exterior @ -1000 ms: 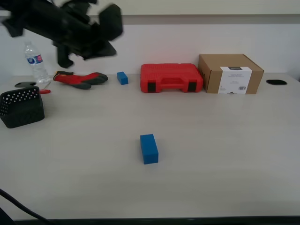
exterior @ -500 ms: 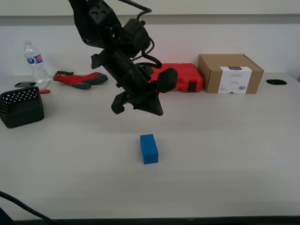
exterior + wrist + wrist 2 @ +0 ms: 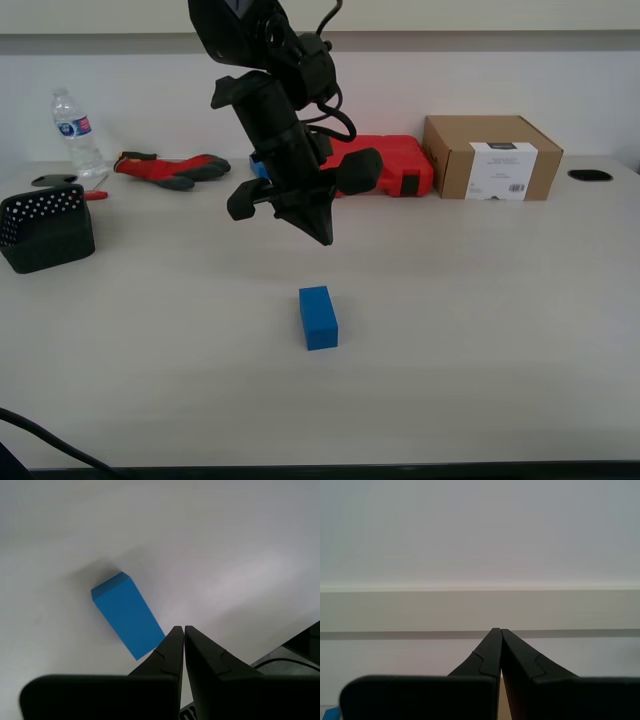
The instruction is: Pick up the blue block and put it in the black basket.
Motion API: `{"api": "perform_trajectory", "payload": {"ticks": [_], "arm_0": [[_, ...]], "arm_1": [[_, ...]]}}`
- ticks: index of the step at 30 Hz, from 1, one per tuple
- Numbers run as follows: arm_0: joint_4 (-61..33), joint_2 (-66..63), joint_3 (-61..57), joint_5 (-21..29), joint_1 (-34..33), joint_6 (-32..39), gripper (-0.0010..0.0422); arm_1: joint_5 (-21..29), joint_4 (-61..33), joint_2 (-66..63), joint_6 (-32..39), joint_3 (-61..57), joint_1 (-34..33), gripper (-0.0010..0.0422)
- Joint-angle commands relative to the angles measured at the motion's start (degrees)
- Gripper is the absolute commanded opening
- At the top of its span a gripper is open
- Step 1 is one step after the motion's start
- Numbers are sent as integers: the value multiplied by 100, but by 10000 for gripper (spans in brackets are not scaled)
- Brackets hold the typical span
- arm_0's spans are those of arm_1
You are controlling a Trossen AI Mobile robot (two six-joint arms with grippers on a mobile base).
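The blue block (image 3: 318, 317) lies flat on the pale table, in the middle of the exterior view. My first gripper (image 3: 322, 238) hangs above and just behind it, pointing down, jaws shut with nothing between them. In the first wrist view the blue block (image 3: 127, 615) sits on the table just beyond my first gripper's (image 3: 181, 628) closed tips. The black basket (image 3: 45, 230), with perforated sides, stands at the exterior view's left edge. My second gripper (image 3: 497, 630) is shut and faces a plain wall; it does not show in the exterior view.
A red tool case (image 3: 400, 160) and a cardboard box (image 3: 490, 157) stand at the back of the table. A water bottle (image 3: 75, 130) and red-and-grey gloves (image 3: 170, 168) lie at the back on the exterior view's left, behind the basket.
The first arm swung from the exterior view's upper left to above the blue block, then turned its gripper more steeply downward. The block and basket have not moved.
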Motion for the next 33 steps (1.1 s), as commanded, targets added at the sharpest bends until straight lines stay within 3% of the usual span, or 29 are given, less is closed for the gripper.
{"api": "perform_trajectory", "payload": {"ticks": [1, 5, 13, 16, 19, 23, 27, 30, 33], "arm_0": [[37, -35, 7, -2, 0, 0, 0], [35, -33, 7, -2, 2, 0, 0], [22, -33, 7, -2, 2, 0, 0], [24, -33, 7, -2, 2, 0, 0], [24, -33, 7, -2, 0, 0, 0], [22, -33, 7, -2, 0, 0, 0], [24, -33, 7, -2, -2, 0, 0], [9, -33, 7, -2, -2, 0, 0], [4, -33, 7, -2, -2, 0, 0]], "arm_1": [[-15, -4, 256, 9, -4, -13, 0], [597, -87, 802, -57, 129, -90, 0], [621, -660, 942, 466, 435, -173, 1], [616, -824, 942, 702, 448, -173, 20], [603, -837, 942, 721, 448, -173, 82], [525, -614, 942, 531, 448, -170, 226], [-170, -485, 946, 345, 448, -173, 354], [-160, -501, 1346, 201, 586, -160, 371], [-107, -568, 2096, 140, 990, -192, 339]]}}
